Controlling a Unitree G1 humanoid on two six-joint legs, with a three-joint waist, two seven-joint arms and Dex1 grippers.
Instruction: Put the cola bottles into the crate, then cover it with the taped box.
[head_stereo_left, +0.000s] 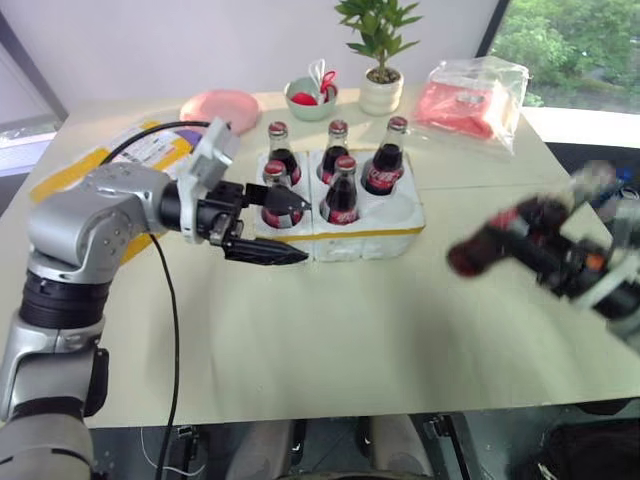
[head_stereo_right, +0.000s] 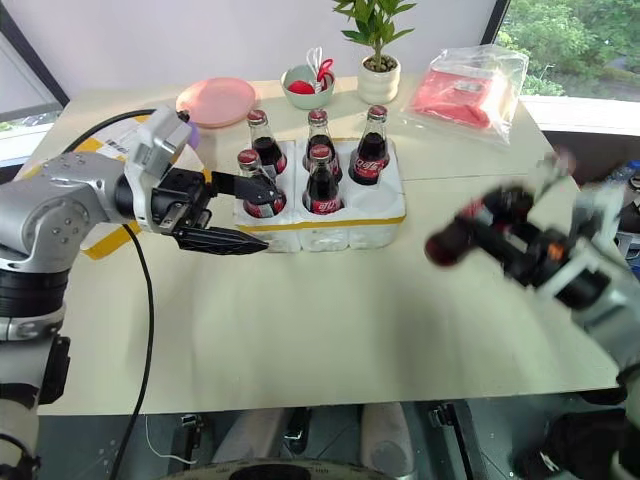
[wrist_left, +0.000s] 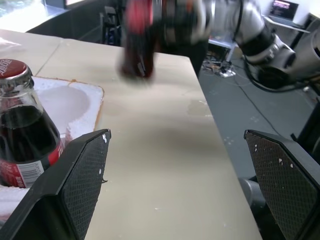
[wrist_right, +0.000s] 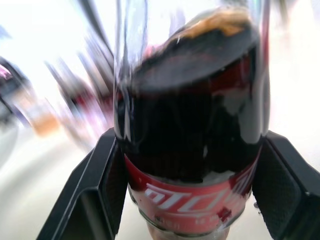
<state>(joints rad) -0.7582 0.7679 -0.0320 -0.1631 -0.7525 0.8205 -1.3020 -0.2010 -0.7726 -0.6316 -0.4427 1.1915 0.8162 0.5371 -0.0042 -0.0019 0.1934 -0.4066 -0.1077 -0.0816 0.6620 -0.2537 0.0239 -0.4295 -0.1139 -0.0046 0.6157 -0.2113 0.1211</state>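
Right tool (wrist_right: 190, 190) clamped on cola bottle (wrist_right: 192, 125), left tool (head_stereo_left: 265, 225) wide open

I see pink plate (head_stereo_left: 220, 104) at far edge of bench (head_stereo_left: 330, 320). Just beside it, small green bowl (head_stereo_left: 310, 100) holding something red and white. Next along, potted plant (head_stereo_left: 380, 60) in white pot. Clear plastic bag (head_stereo_left: 472, 95) with red contents lies toward far right corner. Beyond bench on right, window (head_stereo_left: 570, 45) shows green trees.
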